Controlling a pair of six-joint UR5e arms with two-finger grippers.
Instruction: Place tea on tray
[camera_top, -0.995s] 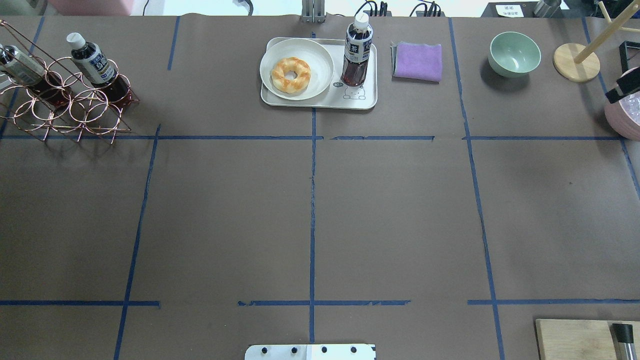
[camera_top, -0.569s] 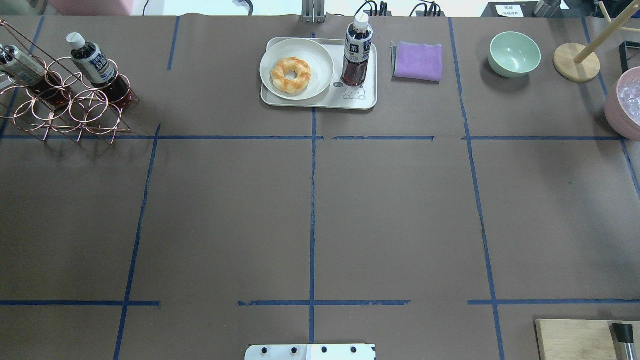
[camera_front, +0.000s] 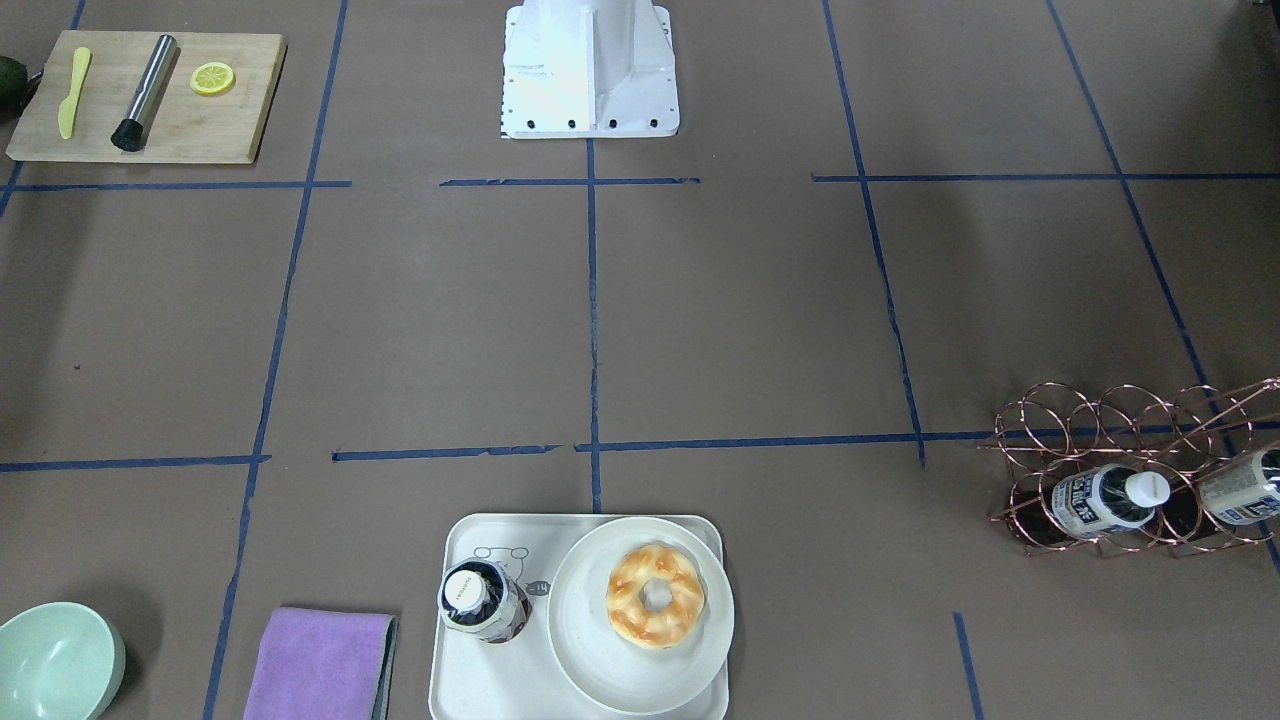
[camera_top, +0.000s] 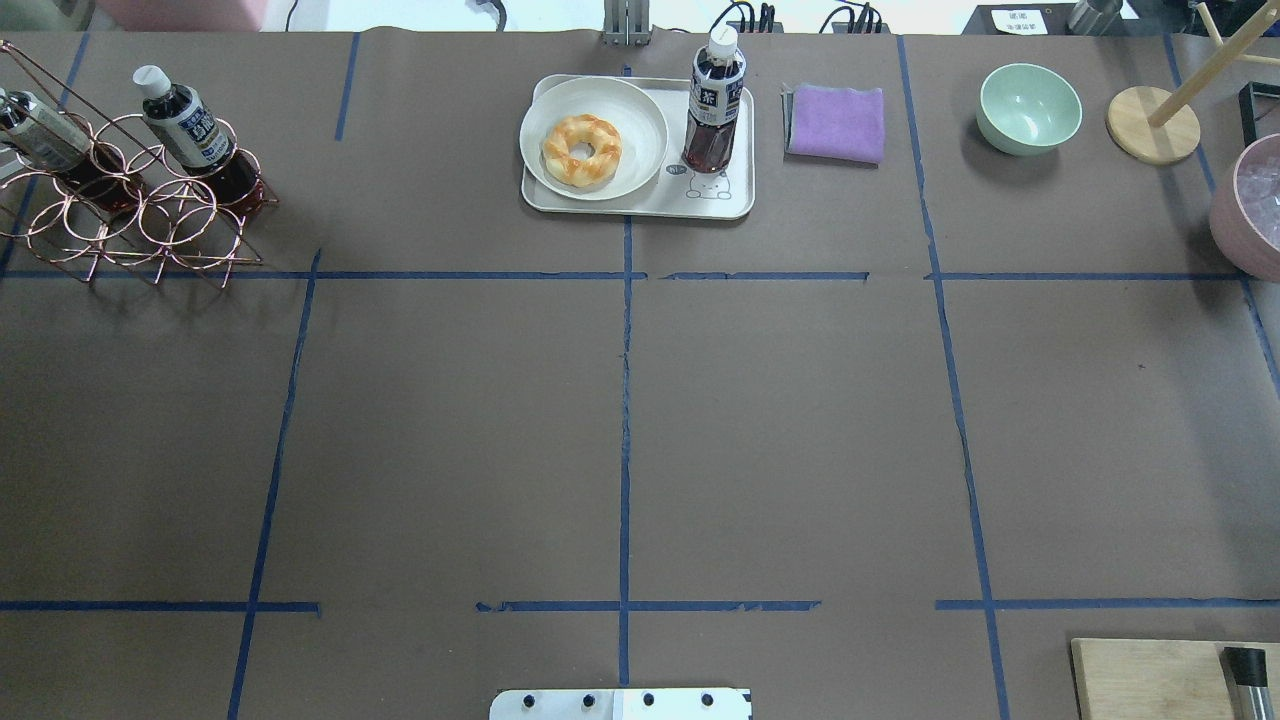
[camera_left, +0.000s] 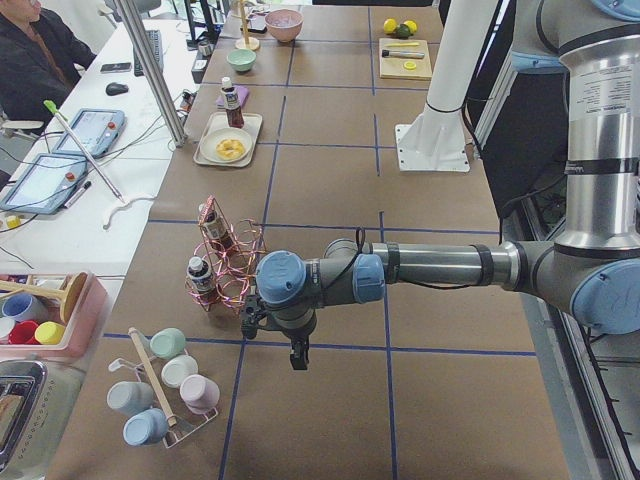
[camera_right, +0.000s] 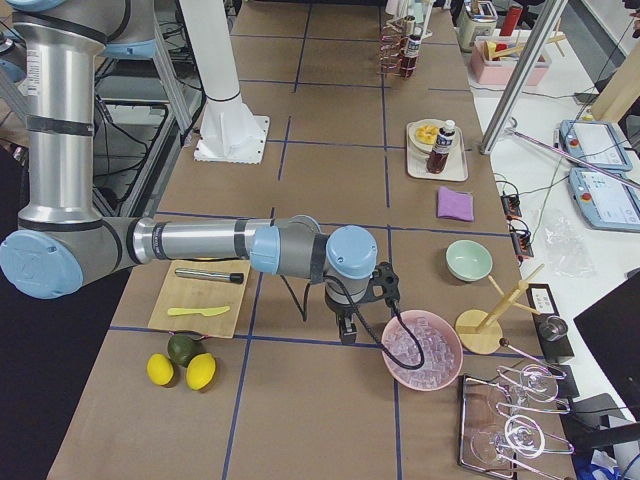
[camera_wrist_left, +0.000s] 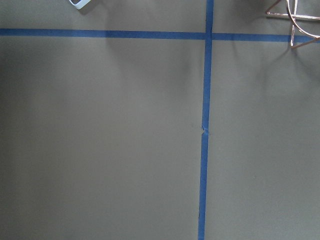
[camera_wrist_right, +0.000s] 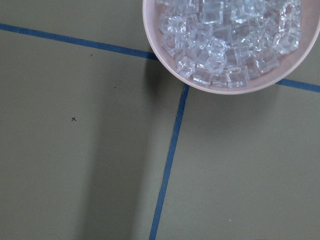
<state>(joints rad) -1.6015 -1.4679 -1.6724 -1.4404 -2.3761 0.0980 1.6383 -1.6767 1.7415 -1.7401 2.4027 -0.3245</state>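
Note:
A tea bottle (camera_top: 714, 100) with a white cap stands upright on the cream tray (camera_top: 600, 205), beside the bear drawing; in the front-facing view the bottle (camera_front: 483, 600) is on the tray's (camera_front: 480, 680) left part. Two like bottles (camera_top: 190, 130) lie in a copper rack (camera_top: 130, 215) at the far left. My left gripper (camera_left: 298, 362) hangs over the table near the rack, seen only in the left side view. My right gripper (camera_right: 346, 335) hangs beside the pink ice bowl, seen only in the right side view. Both are open.
A round plate with a doughnut (camera_top: 581, 150) fills the tray's left part. A purple cloth (camera_top: 835, 122), a green bowl (camera_top: 1028, 108), a wooden stand (camera_top: 1152, 125) and a pink bowl of ice (camera_top: 1250, 210) lie to the right. A wooden board (camera_front: 150, 95) is near the base.
A dark part of my right gripper over the pink bowl at the overhead view's right edge has moved out of that view. The bottle and tray have not moved.

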